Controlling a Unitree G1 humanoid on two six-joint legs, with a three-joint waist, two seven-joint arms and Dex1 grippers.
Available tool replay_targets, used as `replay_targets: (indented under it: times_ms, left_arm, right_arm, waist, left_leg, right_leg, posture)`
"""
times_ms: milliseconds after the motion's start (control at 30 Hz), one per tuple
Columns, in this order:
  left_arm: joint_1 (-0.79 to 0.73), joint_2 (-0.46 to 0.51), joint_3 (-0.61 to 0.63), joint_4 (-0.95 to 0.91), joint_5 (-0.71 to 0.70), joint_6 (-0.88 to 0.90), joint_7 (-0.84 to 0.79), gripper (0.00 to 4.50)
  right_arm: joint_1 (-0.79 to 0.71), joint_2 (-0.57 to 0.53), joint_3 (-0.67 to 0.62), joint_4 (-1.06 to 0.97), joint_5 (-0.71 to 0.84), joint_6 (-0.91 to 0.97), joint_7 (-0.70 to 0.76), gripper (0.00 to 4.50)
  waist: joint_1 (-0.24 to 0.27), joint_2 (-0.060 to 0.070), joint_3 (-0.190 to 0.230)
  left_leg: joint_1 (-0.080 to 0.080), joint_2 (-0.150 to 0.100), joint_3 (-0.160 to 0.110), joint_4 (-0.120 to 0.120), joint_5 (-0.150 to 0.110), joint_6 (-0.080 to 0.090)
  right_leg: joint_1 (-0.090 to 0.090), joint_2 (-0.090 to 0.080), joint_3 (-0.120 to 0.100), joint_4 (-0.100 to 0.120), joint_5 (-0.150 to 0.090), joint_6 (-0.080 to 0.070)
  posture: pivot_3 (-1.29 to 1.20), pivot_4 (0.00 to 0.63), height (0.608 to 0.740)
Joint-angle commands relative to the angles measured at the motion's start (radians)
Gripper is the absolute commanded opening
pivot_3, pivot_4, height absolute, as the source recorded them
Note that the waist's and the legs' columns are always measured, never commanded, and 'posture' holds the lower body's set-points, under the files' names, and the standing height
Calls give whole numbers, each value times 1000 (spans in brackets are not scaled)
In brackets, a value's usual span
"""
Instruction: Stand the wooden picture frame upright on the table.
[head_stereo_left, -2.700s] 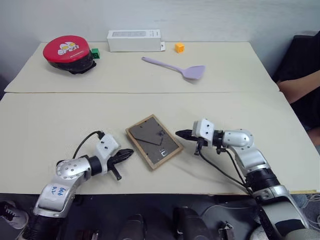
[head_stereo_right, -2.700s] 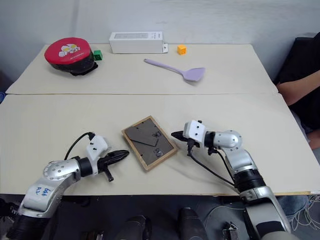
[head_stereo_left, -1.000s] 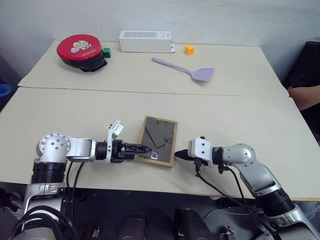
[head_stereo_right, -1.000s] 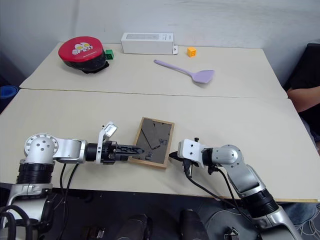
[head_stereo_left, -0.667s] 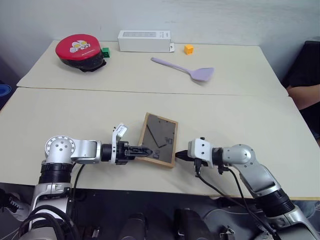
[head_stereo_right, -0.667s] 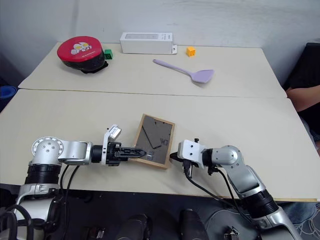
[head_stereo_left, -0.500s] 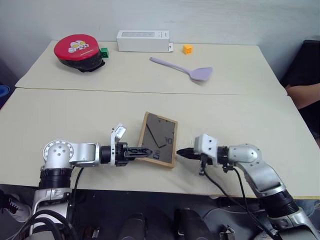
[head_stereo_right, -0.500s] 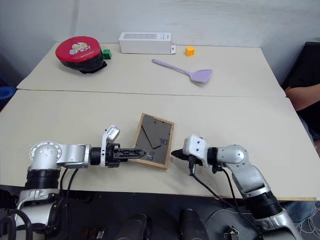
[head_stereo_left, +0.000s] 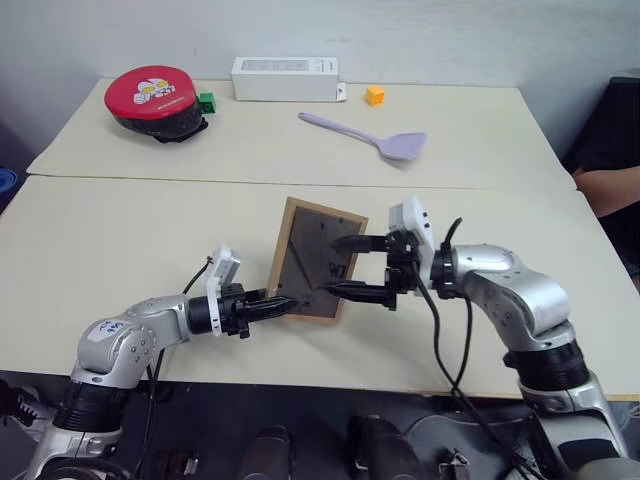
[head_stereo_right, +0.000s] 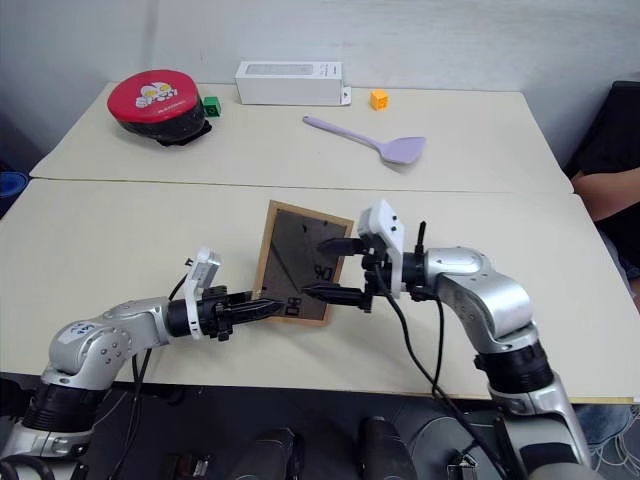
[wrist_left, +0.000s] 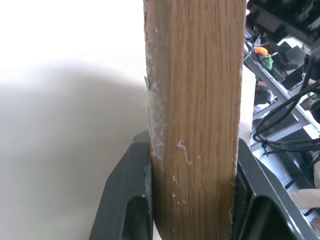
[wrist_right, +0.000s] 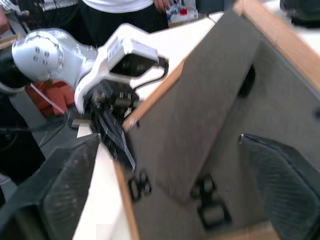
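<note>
The wooden picture frame (head_stereo_left: 305, 255) is tipped up on its lower edge on the table (head_stereo_left: 120, 230), its dark grey-brown back toward me. My left gripper (head_stereo_left: 278, 303) is shut on the frame's lower left corner. In the left wrist view both black fingers (wrist_left: 132, 200) pinch the light wood edge (wrist_left: 192, 100). My right gripper (head_stereo_left: 340, 267) is open, level with the frame's back, one finger high and one low, fingertips close to it. The right wrist view has the grey back and its stand (wrist_right: 220, 125) between the spread fingers (wrist_right: 65, 185). The picture side is hidden.
On the far table stand a red round lid (head_stereo_left: 152, 100), a green cube (head_stereo_left: 207, 101), a white oblong box (head_stereo_left: 285, 78), an orange cube (head_stereo_left: 375, 95) and a purple spatula (head_stereo_left: 370, 135). A person's arm (head_stereo_left: 605, 185) rests at the right edge.
The frame has gone from lying flat to tipped up on its lower edge. My left gripper closed on its corner. My right gripper rose from the tabletop, opened and now faces the frame's back.
</note>
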Motion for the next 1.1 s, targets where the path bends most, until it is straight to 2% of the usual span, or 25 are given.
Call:
replay_targets:
  times_ms: [33,100,200,533,700,767,833,1000,1100]
  left_arm:
    - [3,-15,-10,-46,11,-9,-32,1274]
    - [0,-17,-7,-43,15,-6,-35,1274]
    - [-30,-49,41,-20,-64,106,20,1274]
    - [-73,-88,136,31,-158,278,59,1274]
    - [-171,-76,217,155,-317,642,155,1274]
    - [-215,-17,192,244,-414,754,177,1274]
    - [-238,46,141,310,-521,786,204,1274]
    - [-310,160,13,487,-817,786,303,1274]
    - [-364,171,-44,573,-956,786,384,1274]
  right_arm:
    - [-42,43,21,41,-27,-14,-33,4464]
    - [-47,59,33,38,-21,-12,-27,4464]
    - [-27,70,39,-25,40,6,24,4464]
    - [77,-69,4,-108,45,-93,159,4464]
    - [146,-100,-71,-46,-64,-394,190,4464]
    - [167,-110,-152,-18,-64,-486,187,4464]
    - [170,-111,-206,12,-84,-587,174,4464]
    - [150,-156,-159,245,-403,-1276,210,4464]
    - [88,-105,-140,426,-630,-1603,32,4464]
  waist:
    - [-4,0,0]
    - [-3,0,0]
    - [0,0,0]
    - [-5,-1,0]
    - [-3,-2,1]
    - [-4,-2,1]
    - [-8,-2,1]
    - [-8,-2,1]
    - [-12,-2,2]
  left_leg:
    - [0,0,0,0,0,0]
    - [0,0,0,0,0,0]
    - [1,0,0,0,1,0]
    - [-1,0,0,-1,0,0]
    - [-1,0,0,0,1,0]
    - [-1,-1,0,1,1,0]
    - [-1,-1,0,0,1,0]
    - [0,-1,0,0,2,-1]
    - [0,-1,1,0,2,-2]
  right_leg:
    - [0,0,0,0,0,1]
    - [0,0,0,1,0,1]
    - [0,0,0,2,0,1]
    - [-2,1,0,0,1,1]
    - [-2,1,0,2,1,1]
    - [-2,1,0,3,1,1]
    - [-2,1,1,4,1,1]
    - [-2,1,1,3,1,1]
    - [-2,1,2,4,1,1]
  posture:
    - [0,150,740]
    - [0,150,740]
    - [0,150,740]
    - [0,150,740]
    - [0,150,740]
    - [0,150,740]
    - [0,150,740]
    - [0,150,740]
    - [0,150,740]
